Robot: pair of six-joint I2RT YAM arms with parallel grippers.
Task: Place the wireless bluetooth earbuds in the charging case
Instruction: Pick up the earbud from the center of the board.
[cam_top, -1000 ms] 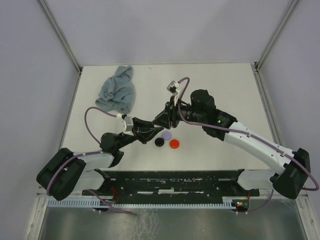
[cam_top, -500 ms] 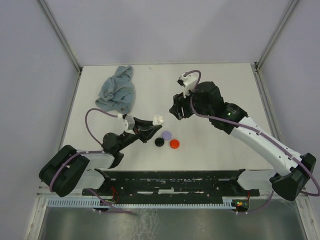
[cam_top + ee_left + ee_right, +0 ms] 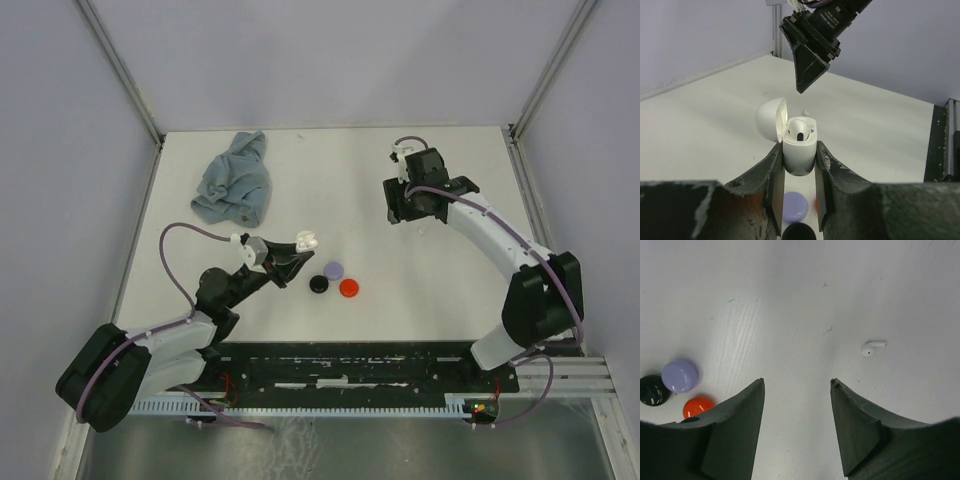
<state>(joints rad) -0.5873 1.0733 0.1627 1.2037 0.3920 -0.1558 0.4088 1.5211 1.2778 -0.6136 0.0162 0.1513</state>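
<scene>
Nothing readable in any view right now. No lettering, brand mark or number to make out on the open white charging case (image 3: 799,155), on the loose earbud (image 3: 872,346), or on the lavender disc (image 3: 680,375), black disc (image 3: 651,390) and red disc (image 3: 697,406). Same for the blue cloth (image 3: 235,185) and the bare desk (image 3: 420,280): plain, unmarked.

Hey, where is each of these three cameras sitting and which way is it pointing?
Top external: fixed above and behind the bases, looking down on the table; left arm and right arm show.
Left wrist: looks along its fingers across the table at the held open case; the right pincer hangs beyond.
Right wrist: looks down between its fingers at a loose earbud.
Shared: both wrist views show the lavender disc.
</scene>
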